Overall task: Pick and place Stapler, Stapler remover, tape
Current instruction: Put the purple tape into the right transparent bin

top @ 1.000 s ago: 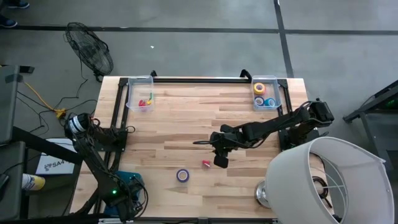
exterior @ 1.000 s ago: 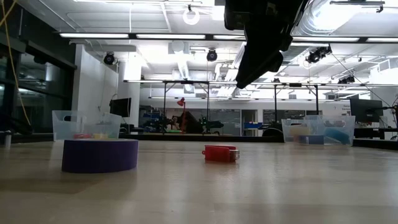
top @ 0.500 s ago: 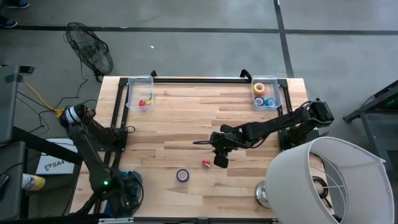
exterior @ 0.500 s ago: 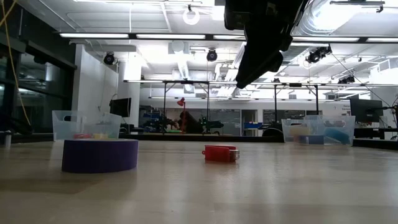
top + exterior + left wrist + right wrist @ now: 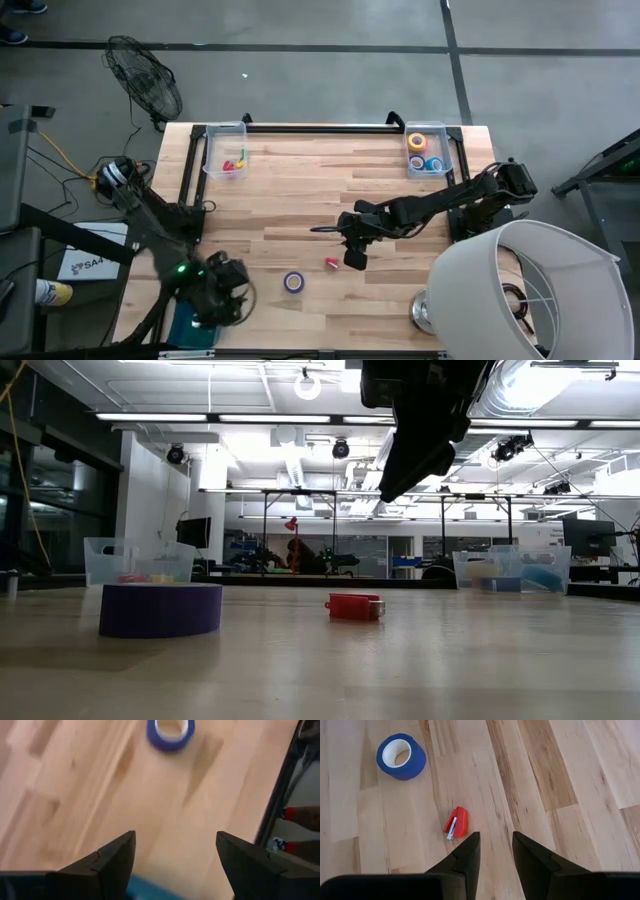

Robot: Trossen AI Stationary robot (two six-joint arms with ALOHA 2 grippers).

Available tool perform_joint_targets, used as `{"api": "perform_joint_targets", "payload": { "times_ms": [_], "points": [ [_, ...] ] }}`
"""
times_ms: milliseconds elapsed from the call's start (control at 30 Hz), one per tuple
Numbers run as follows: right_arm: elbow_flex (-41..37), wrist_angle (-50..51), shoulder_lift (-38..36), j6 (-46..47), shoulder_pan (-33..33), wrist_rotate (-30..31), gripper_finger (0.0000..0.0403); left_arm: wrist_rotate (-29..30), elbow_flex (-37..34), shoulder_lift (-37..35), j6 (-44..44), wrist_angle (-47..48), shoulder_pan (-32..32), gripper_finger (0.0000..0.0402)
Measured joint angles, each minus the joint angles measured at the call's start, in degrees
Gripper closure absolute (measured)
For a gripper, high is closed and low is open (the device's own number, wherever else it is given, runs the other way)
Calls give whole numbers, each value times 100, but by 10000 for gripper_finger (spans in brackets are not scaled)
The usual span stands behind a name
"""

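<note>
Currently reach step: left gripper (image 5: pixel 228 291) lower left of high view, fingers spread, near tape (image 5: pixel 293 282). Right gripper (image 5: pixel 354 260) over stapler (image 5: pixel 331 263), fingers narrowly apart, empty. Next: descend, pinch.

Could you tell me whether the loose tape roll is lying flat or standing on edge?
Flat: the tape shows its hollow centre facing upward.

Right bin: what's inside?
The right bin holds a yellow tape roll, a blue roll and a pinkish roll. In the low view its frosted wall blurs them into colour patches; anything beneath the rolls is hidden.
</note>
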State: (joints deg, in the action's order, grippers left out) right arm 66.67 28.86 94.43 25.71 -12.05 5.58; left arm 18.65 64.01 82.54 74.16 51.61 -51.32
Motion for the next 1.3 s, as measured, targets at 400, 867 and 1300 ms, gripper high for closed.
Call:
{"api": "perform_joint_targets", "payload": {
  "times_ms": [400,867,1300],
  "points": [
    [0,33,-1,205,0,4,297,-822,0,263,-1704,-458,1732,131],
    [0,60,0,258,0,26,297,-1606,0,1379,-2493,-1592,2735,160],
    [0,92,0,256,0,24,297,-2009,-1,1905,-2647,-1906,2881,173]
  ]
}}
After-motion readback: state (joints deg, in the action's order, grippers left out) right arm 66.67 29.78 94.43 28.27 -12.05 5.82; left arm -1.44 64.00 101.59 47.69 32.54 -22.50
